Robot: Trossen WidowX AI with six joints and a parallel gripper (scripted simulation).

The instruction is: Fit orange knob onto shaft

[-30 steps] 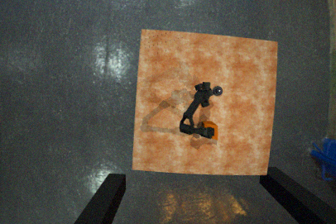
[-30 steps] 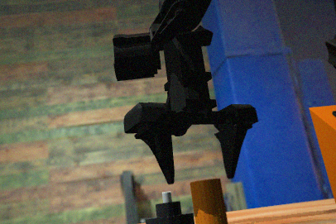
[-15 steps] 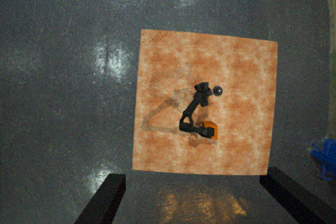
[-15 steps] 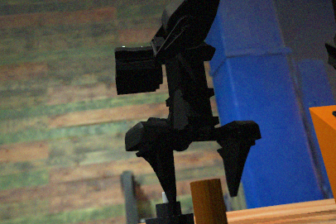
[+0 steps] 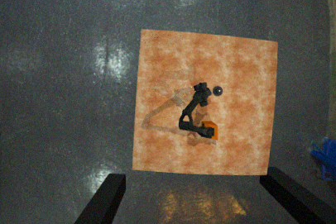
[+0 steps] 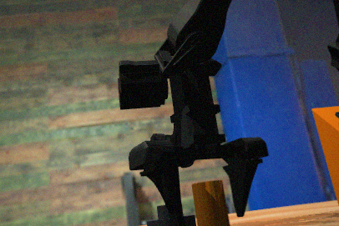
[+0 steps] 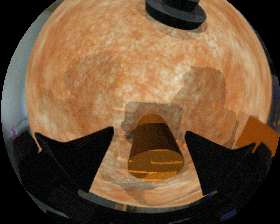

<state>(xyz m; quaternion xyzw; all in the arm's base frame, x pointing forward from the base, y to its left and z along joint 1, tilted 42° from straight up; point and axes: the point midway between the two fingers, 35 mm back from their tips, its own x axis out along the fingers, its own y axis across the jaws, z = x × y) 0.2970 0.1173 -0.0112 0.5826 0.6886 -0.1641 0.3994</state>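
Observation:
The orange knob stands upright as a cylinder on the table between my fingers; its underside hole is hidden. My gripper is open and points down, with one finger on each side of the knob and a gap showing on both sides in the wrist view. The arm hides the knob in the top view. The black round pedestal stands close by, at the top edge of the wrist view. The silver shaft is a tiny bright dot from above; its flat side cannot be made out.
An orange block stands at the arm's base, to the right in the wrist view. The square mottled orange table top carries everything. The pedestal is the nearest obstacle beside the fingers.

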